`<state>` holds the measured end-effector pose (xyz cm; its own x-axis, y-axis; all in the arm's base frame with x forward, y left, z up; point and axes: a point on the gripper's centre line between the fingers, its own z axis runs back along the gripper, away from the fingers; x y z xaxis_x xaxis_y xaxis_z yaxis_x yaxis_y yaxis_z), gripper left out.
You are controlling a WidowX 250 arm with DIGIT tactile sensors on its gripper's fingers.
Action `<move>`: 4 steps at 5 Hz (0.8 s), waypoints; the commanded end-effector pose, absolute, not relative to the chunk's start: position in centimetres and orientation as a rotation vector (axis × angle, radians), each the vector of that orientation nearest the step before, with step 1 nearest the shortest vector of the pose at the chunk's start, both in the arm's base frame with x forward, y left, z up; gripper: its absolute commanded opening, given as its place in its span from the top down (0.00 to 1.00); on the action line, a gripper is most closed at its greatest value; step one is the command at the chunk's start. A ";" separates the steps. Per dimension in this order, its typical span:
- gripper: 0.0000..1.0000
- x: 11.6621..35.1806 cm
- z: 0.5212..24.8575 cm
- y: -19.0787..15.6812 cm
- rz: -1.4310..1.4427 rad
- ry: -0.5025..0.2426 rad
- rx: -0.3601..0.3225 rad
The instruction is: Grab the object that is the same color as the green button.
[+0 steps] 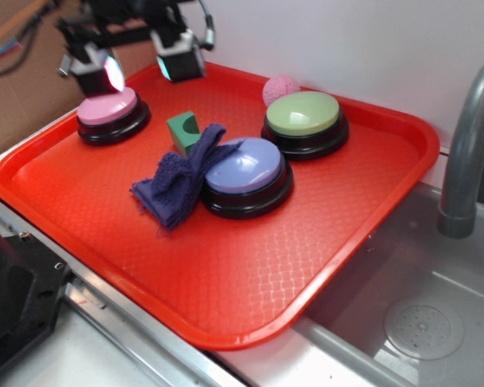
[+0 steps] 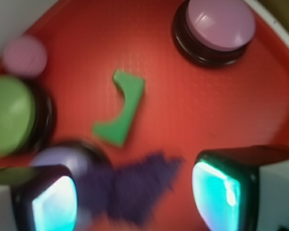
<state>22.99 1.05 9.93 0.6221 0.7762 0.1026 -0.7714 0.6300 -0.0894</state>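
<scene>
Red tray (image 1: 226,274) rested beside a steel sink (image 1: 403,322), its near half bare. Toward mid-tray a purple cloth (image 1: 177,185) lay against the lavender button (image 1: 244,168). Just behind the cloth stood the green block (image 1: 183,129), a little apart from the cloth and free of any grip. Nearer the far edge sat the green button (image 1: 302,114) and pink ball (image 1: 281,89). At the far left corner, over the pink button (image 1: 106,109), the gripper (image 1: 137,68) hung with jaws spread, holding nothing.
</scene>
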 end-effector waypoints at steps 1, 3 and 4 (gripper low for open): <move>0.00 26.4 5.3 4.4 1.161 -0.227 -0.013; 1.00 26.7 2.5 4.7 1.217 -0.166 -0.056; 1.00 26.3 2.9 4.6 1.206 -0.164 -0.070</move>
